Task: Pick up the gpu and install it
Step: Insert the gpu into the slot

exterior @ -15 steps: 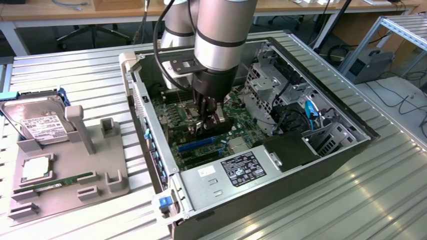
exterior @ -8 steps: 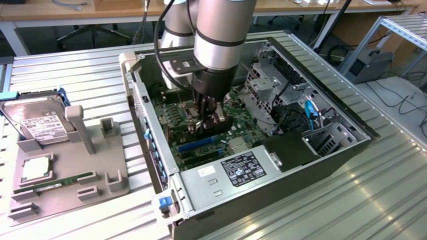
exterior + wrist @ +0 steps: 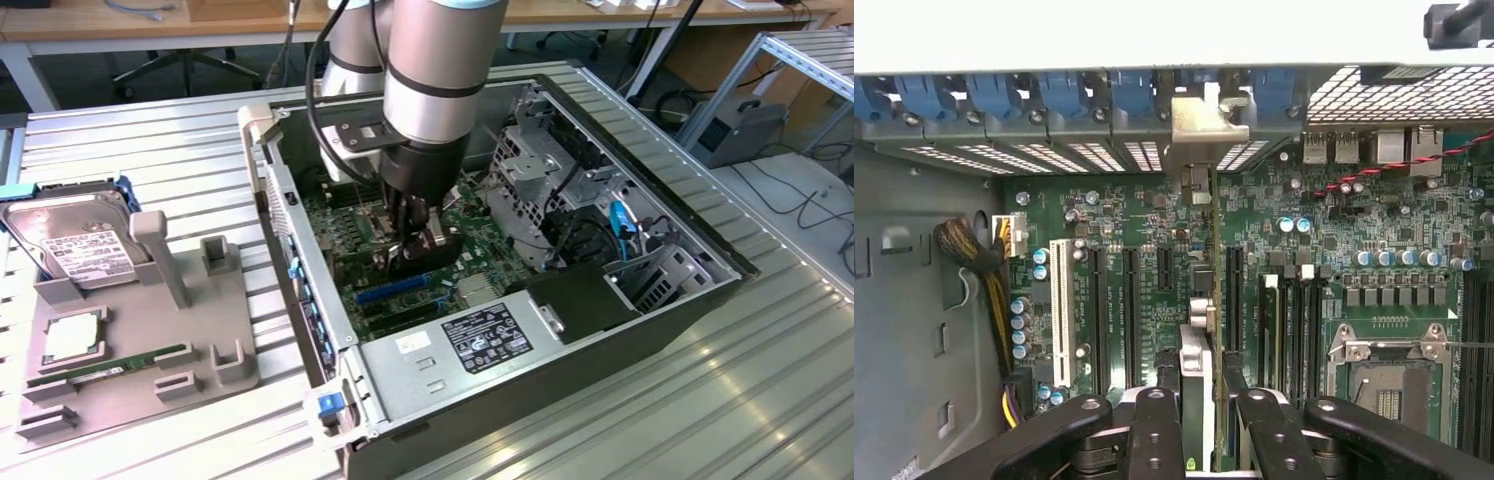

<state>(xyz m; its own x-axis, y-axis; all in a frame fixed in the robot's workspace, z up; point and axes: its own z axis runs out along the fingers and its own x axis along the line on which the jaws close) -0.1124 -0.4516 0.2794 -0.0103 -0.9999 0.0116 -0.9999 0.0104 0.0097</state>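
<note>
The claw grips the gpu edge-on, held upright above the motherboard inside the computer case, apparently so its edge lines up with a slot there.

One open computer case, one motherboard, one gpu edge-on between two black gripper fingers. One grey holder tray, bearing one hard drive, one RAM stick, one square processor chip. One white slot.
</note>
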